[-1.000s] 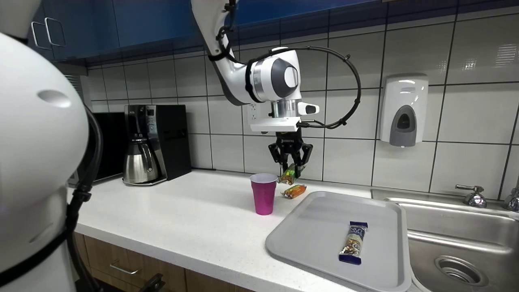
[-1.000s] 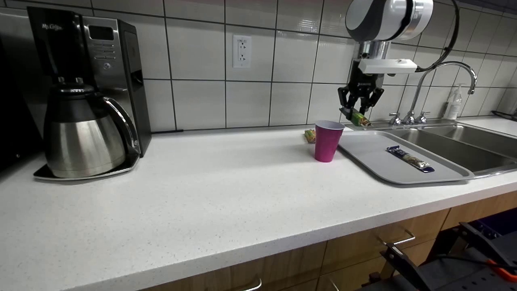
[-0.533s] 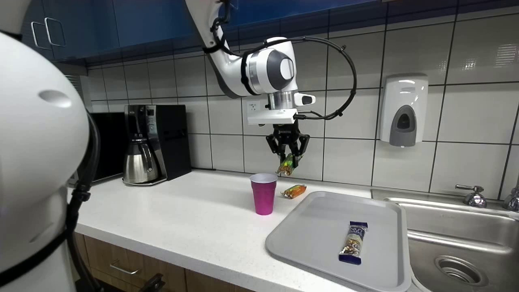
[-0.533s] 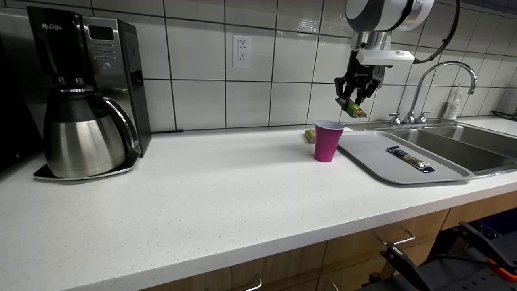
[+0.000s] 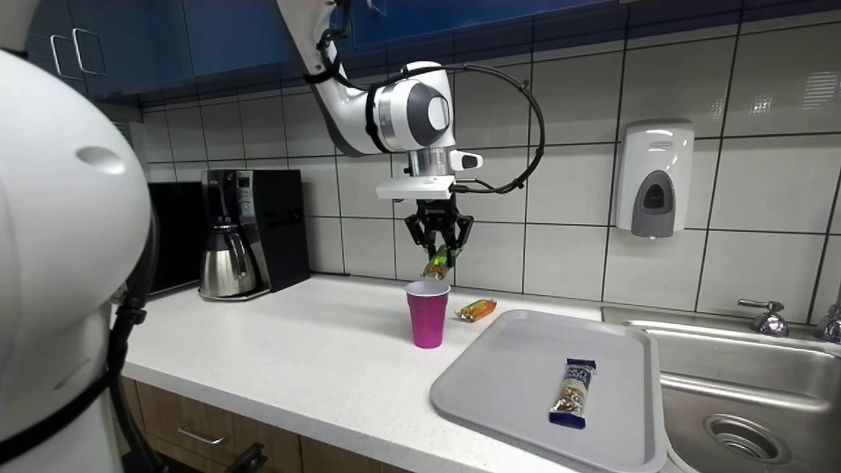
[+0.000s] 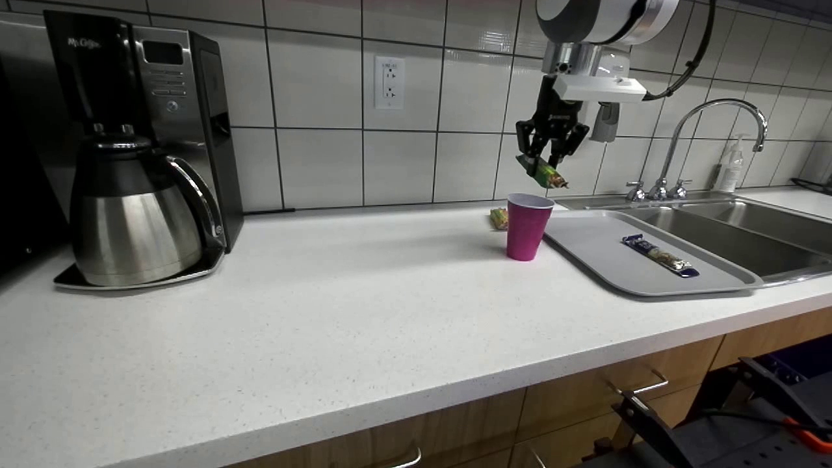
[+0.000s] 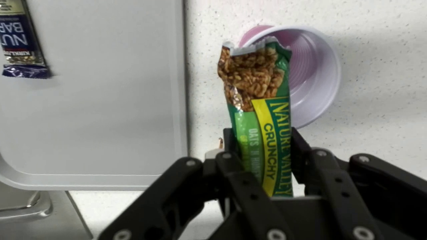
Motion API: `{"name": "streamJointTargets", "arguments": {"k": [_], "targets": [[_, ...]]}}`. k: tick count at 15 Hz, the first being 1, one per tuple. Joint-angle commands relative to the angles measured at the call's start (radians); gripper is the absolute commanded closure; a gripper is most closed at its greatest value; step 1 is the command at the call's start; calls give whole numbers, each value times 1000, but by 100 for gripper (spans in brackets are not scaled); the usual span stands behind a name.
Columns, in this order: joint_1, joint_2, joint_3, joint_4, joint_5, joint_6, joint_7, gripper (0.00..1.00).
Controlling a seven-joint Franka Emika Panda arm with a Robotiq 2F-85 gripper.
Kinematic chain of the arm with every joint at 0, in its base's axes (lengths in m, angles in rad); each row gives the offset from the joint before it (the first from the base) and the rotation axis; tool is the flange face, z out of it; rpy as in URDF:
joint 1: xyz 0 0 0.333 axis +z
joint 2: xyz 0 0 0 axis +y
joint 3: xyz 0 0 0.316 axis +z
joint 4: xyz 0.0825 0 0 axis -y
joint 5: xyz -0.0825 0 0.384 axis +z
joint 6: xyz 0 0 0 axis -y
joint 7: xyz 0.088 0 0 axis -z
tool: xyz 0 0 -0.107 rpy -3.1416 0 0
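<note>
Granola bar [image 7: 257, 83] in a green and yellow wrapper, with "Nature Valley" and "Crunchy" read along its side, is grasped in the claw [image 5: 441, 255], squeezed at both long edges by the fingers [image 7: 299, 153]. It is held in the air, tilted, with one end dipped. In an exterior view a gap is shown between it and the pink cup [image 6: 527, 233] below; in the wrist view part of the cup's pale mouth is covered by the bar's crimped end.

Cup is stood upright on the white tabletop [image 5: 295, 341]. Near it, towards the tiled wall [image 5: 571, 263], an orange-and-green packet [image 6: 499, 219] is laid, partly hidden by the cup in an exterior view. Just beside the cup a grey tray [image 5: 512, 368] is set, on which a nut bar [image 5: 572, 394] in a blue wrapper is laid, well apart from the claw. Next to the tray a steel sink [image 5: 742, 358] is fitted, served by a curved tap [image 6: 728, 102].

Farther off on the tabletop a coffee maker [image 6: 175, 130] is placed, a steel jug [image 6: 136, 227] seated in it. On the wall a soap dispenser [image 5: 655, 177] and a socket [image 6: 390, 82] are mounted, well apart. Blue cupboards [image 5: 243, 39] are hung above; wooden drawers [image 5: 161, 410] are fitted below.
</note>
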Motion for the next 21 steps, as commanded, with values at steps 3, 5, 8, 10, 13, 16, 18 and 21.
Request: {"name": "streamJointTargets", "arguments": {"k": [3, 5, 8, 10, 13, 16, 18, 21], "targets": [[14, -47, 49, -31, 64, 8, -68, 85], [21, -50, 63, -31, 86, 5, -91, 85], [30, -50, 82, -37, 124, 7, -133, 85], [32, -36, 94, -37, 147, 7, -170, 85], [38, -14, 106, -38, 164, 3, -217, 85], [40, 20, 112, -30, 152, 4, -244, 85], [43, 49, 113, -19, 131, 4, -250, 85], [49, 77, 119, -13, 103, 10, -254, 85]]}}
